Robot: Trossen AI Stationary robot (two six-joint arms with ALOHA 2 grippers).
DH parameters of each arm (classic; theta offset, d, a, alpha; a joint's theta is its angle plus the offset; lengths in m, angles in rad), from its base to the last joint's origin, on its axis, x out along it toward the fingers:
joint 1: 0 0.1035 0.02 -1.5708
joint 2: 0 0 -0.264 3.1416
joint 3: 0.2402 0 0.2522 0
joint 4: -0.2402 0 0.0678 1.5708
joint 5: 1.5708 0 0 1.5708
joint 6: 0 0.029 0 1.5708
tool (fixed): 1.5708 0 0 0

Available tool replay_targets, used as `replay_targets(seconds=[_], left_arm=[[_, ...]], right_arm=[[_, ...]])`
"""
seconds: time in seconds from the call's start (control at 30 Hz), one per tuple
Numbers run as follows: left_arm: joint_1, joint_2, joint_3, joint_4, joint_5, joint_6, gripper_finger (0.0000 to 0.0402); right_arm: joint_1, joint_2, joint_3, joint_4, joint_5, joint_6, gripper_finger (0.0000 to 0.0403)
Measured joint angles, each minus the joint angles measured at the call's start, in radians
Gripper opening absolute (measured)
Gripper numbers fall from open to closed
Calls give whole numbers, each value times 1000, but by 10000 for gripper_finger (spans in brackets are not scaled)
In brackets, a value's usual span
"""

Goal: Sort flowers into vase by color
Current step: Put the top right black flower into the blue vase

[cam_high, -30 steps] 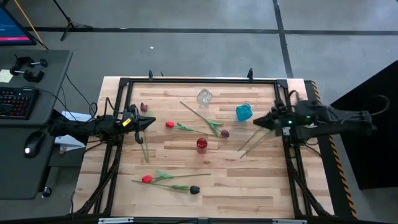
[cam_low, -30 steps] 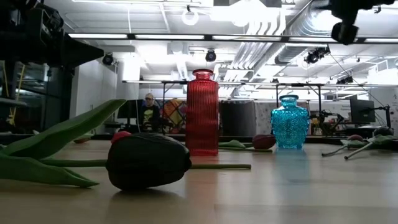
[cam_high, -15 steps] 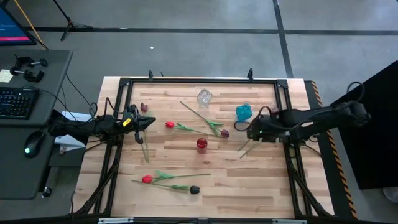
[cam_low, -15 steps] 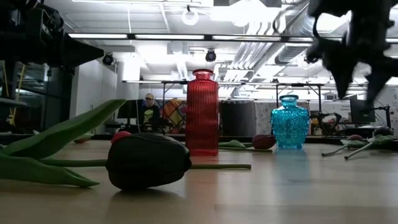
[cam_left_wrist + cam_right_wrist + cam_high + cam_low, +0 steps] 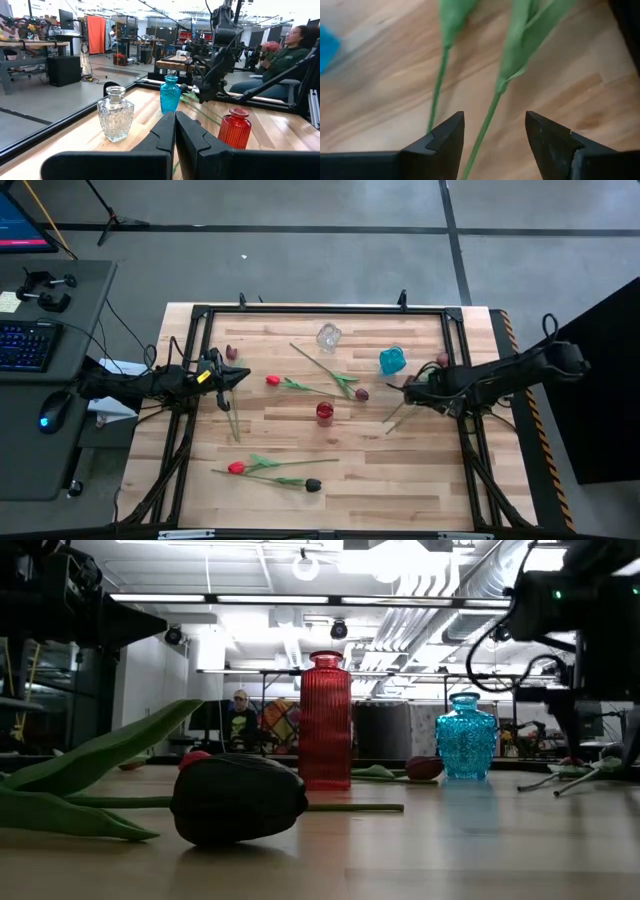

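Observation:
Several tulips lie flat on the wooden table (image 5: 280, 435). Two green stems (image 5: 400, 415) lie side by side at the right, also in the low view (image 5: 570, 778). My right gripper (image 5: 408, 392) is open, low over them. In the right wrist view (image 5: 492, 135) its fingers stand on either side of one stem (image 5: 487, 120); the other stem (image 5: 438, 90) runs just outside one finger. My left gripper (image 5: 238, 377) is shut and empty (image 5: 175, 131), held above the table at the left, over another stem (image 5: 232, 420).
A clear vase (image 5: 328, 337), a blue vase (image 5: 392, 361) and a red vase (image 5: 324, 413) stand mid-table. A red tulip (image 5: 272, 381) and a maroon one (image 5: 361, 394) lie between them. A red tulip (image 5: 236, 468) and a near-black one (image 5: 313, 485) lie near the front edge.
My right gripper has come down from high above the table's right side and tipped its fingers downward, ending low over the two stems. The flowers and vases have stayed where they were.

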Motion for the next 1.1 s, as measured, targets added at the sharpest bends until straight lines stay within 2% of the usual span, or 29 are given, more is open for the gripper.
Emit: replay_targets(seconds=[0.17, 0.3, 0.43, 0.57, 0.6, 0.67, 0.8, 1.1], left_arm=[[0, 0, 0, 0, 0, 0, 0], [0, 0, 0, 0, 0, 0, 0], [0, 0, 0, 0, 0, 0, 0], [0, 0, 0, 0, 0, 0, 0], [0, 0, 0, 0, 0, 0, 0], [0, 0, 0, 0, 0, 0, 0], [0, 0, 0, 0, -1, 0, 0], [0, 0, 0, 0, 0, 0, 0]], right_arm=[[-8, -1, -72, 128, 19, 55, 199], [-14, -2, -82, 107, 21, 57, 183], [-14, -1, -83, 65, 20, 43, 123], [-14, -1, -83, 39, 37, 20, 27], [-13, -1, -80, 33, 53, 8, 14], [-5, 4, -64, 2, 98, -19, 14], [27, -2, 34, -56, 105, -98, 7], [100, -2, 411, -348, 167, -500, 3]])
